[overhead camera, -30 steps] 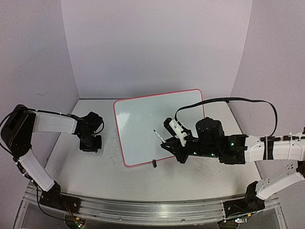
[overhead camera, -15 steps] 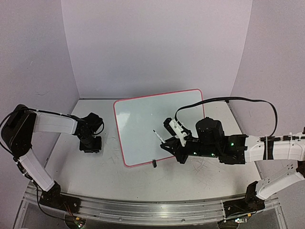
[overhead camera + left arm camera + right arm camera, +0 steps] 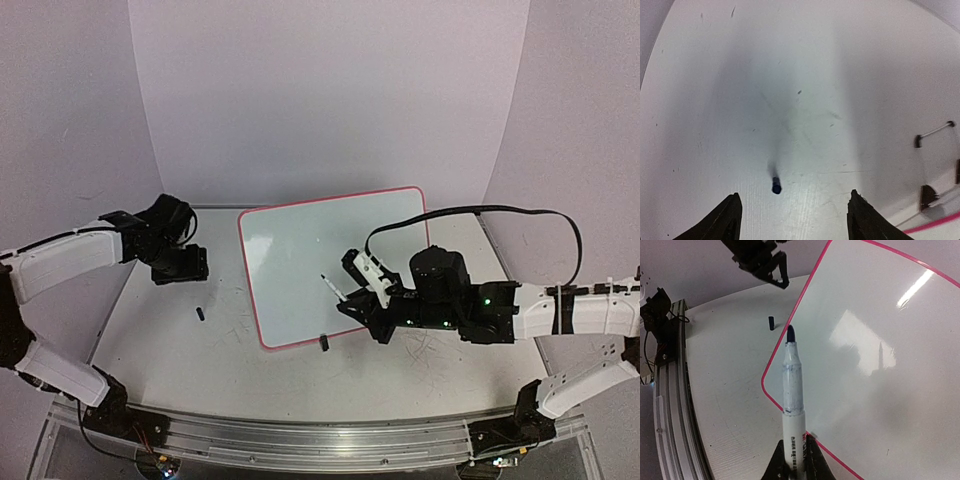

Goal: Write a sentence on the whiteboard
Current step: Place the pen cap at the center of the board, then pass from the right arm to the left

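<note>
The whiteboard (image 3: 330, 260), white with a pink-red rim, lies flat mid-table, and its surface (image 3: 880, 365) carries no writing. My right gripper (image 3: 794, 460) is shut on an uncapped white marker (image 3: 792, 390). The marker's dark tip hangs over the middle of the board, pointing up and to the left in the top view (image 3: 333, 285). My left gripper (image 3: 795, 220) stands open above the bare table left of the board, with nothing between its fingers. The small dark marker cap (image 3: 776, 184) lies on the table below it. In the top view the cap (image 3: 200, 313) sits apart from the left gripper (image 3: 180, 268).
A black clip foot (image 3: 324, 343) sticks out at the board's near edge, and others (image 3: 926, 196) show in the left wrist view. The right arm's black cable (image 3: 480, 210) arcs over the board's right side. Purple walls close in the back and sides. A metal rail (image 3: 320, 440) runs along the front.
My left gripper has opened and risen back and to the left, leaving the marker cap lying on the table. The right arm and marker have not moved.
</note>
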`<state>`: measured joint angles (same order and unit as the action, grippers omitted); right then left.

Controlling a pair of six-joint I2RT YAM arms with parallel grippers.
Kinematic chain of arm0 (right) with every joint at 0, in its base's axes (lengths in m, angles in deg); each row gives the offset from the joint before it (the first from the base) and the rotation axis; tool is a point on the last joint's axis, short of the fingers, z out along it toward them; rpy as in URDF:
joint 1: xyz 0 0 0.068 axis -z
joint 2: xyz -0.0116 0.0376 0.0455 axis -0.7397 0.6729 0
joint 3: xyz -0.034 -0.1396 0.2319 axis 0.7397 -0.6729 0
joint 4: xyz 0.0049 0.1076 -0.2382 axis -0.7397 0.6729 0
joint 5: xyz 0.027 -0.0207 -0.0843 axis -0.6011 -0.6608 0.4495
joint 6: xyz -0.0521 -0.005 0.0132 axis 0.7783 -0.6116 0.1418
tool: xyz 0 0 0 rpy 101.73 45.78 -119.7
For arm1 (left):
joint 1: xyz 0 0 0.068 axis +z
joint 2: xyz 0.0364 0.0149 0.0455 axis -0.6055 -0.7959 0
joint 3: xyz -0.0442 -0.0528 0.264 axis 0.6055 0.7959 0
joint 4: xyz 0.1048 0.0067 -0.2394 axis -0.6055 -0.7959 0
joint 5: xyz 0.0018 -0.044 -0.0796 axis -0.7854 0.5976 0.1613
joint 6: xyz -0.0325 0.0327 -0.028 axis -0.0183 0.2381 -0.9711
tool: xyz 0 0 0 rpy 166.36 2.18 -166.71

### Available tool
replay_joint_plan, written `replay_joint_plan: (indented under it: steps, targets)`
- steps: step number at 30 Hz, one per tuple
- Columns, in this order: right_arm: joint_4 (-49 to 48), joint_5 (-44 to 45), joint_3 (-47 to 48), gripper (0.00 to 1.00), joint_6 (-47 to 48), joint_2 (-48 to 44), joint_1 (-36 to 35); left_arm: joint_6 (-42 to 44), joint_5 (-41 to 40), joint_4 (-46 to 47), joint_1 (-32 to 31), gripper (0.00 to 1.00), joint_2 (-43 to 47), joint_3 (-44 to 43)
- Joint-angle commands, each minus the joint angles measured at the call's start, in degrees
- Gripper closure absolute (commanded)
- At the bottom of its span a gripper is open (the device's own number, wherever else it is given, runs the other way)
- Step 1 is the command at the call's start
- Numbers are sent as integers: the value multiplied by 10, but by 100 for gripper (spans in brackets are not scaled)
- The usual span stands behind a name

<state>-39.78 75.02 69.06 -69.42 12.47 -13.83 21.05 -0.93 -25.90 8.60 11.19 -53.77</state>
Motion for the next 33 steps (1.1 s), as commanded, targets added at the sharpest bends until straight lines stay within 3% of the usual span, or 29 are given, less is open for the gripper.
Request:
replay_joint_plan:
  steps: [1, 6, 9, 15, 23, 33]
  targets:
    - [62, -5, 46, 100, 92, 17, -2, 41, 108, -18, 1, 25, 92, -82]
    - [133, -10, 86, 100, 179, 34, -22, 35, 393, 51, -11, 23, 117, -107]
    - [138, -14, 108, 100, 206, 50, -34, -6, 465, 97, -52, 22, 103, -115]
    - [165, 9, 166, 100, 248, 98, -54, -39, 500, 129, -172, 26, 11, -142]
    - [177, 22, 188, 100, 269, 107, -60, -41, 583, 150, -212, 45, -52, -139]
    - [183, 40, 191, 100, 277, 109, -64, -30, 603, 150, -236, 69, -80, -126]
